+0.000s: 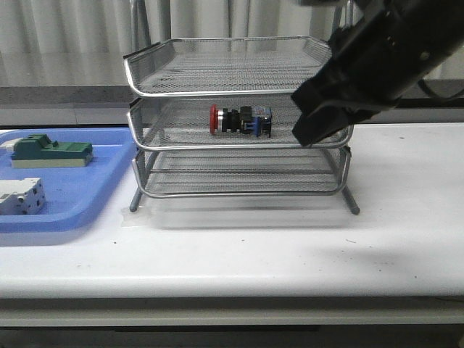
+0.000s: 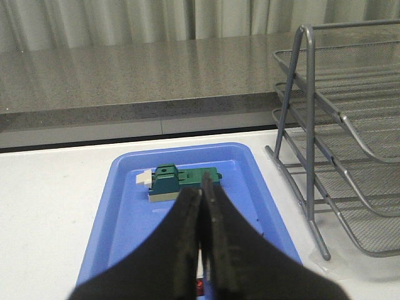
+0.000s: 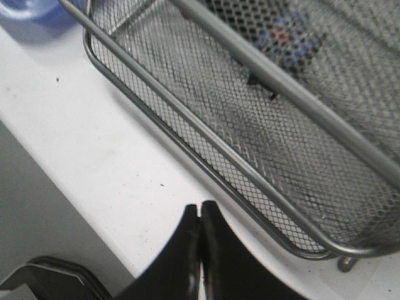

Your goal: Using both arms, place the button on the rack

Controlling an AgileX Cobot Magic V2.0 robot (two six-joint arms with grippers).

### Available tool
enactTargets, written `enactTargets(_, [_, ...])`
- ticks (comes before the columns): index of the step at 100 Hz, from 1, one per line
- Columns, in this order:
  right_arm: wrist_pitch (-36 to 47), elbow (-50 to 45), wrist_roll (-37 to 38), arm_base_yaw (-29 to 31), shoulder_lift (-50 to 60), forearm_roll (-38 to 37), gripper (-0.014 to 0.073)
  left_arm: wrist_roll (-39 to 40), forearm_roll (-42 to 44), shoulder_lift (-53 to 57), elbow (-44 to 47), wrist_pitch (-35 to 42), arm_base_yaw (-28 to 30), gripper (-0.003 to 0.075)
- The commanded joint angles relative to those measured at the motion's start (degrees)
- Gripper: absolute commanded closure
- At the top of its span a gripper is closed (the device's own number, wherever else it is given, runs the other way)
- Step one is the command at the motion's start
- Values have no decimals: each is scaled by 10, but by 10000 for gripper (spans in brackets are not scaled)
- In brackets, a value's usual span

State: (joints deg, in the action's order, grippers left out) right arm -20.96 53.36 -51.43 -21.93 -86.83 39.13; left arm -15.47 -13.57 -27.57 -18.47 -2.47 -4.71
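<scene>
The button, red head to the left, black body and blue rear block, lies on its side in the middle tray of the silver wire-mesh rack. My right gripper is shut and empty, hanging by the rack's right side, apart from the button. In the right wrist view it is over the white table beside the rack's tray rim; the button shows blurred through the mesh. My left gripper is shut and empty above the blue tray; it is out of the front view.
The blue tray at the left holds a green block and a white-grey terminal block. The green block also shows in the left wrist view. The rack's legs stand right of the tray. A grey ledge and curtain are behind.
</scene>
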Motion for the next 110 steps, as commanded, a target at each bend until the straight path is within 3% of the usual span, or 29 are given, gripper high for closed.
enactTargets(1, [20,4,24,6,65,11,654,6,-5,-4,-15,45,2,740])
enactTargets(21, [1,-17,60,51,160,6,654,6,-5,-4,-15,45,2,740])
enactTargets(62, [-73,-133,64,186,373,5,654,6,-5,-4,-15,45,2,740])
enactTargets(88, [-84,-166,64,196,474,6,654,6,-5,-4,-15,45,2,740])
enactTargets(110, [-89,-166,64,196,487,6,654,6,-5,-4,-15,45,2,740])
